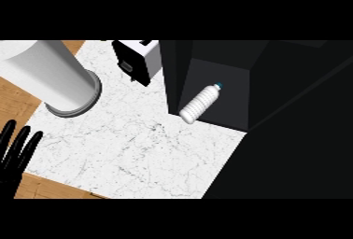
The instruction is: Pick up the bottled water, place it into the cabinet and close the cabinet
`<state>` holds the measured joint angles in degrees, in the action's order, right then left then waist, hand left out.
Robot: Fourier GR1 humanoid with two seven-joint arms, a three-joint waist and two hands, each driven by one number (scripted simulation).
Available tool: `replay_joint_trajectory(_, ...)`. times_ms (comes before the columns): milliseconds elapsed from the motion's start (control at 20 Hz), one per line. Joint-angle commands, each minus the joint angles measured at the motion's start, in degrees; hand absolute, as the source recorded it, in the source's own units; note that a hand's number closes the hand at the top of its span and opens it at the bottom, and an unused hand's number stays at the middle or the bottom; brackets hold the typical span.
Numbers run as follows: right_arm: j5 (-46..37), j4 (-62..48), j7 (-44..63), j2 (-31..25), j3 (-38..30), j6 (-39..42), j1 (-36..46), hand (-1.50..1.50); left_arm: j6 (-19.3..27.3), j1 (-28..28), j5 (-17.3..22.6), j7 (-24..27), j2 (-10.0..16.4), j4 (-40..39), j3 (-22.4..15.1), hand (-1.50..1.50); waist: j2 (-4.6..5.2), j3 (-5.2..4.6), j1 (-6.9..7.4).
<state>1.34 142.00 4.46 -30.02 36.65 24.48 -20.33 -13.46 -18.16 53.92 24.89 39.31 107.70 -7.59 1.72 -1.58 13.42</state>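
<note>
You see the ribbed white bottle (201, 103) lying inside the dark, boxy cabinet (233, 86), upper centre. Your left hand (12, 161), lower left, is spread straight and empty.

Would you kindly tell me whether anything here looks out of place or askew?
The bottled water lies on its side, slanted, in the opening of the dark cabinet, its base at the front edge by the marble counter rather than standing upright. Nothing looks spilled or damaged.
</note>
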Motion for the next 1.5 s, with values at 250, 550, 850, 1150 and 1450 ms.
replay_joint_trajectory(250,0.4,-0.9,7.2,3.7,6.6,1.5,8.2,1.5,-1.7,0.6,1.1,-0.4,1.7,-1.2,1.9,-1.5,0.14,-0.07,0.29)
replay_joint_trajectory(550,0.9,-1.5,8.9,4.4,5.8,2.4,11.4,1.5,-2.0,0.5,1.8,-0.7,1.6,-2.0,2.2,-1.5,0.29,-0.12,0.32)
replay_joint_trajectory(850,3.8,-3.7,10.4,7.6,4.9,0.7,11.9,1.5,-3.0,0.9,2.4,-0.6,2.1,-2.6,3.0,-1.5,0.95,-0.03,0.3)
replay_joint_trajectory(1150,11.7,-7.1,12.0,11.5,6.8,0.5,13.8,1.5,-4.1,2.0,2.5,-0.8,2.6,-2.7,3.2,-1.5,2.24,0.01,2.83)
replay_joint_trajectory(1450,17.4,-11.1,14.6,15.6,3.8,-1.9,17.2,1.5,-4.4,2.4,2.7,-1.0,3.0,-3.4,3.7,-1.5,2.12,0.26,2.08)
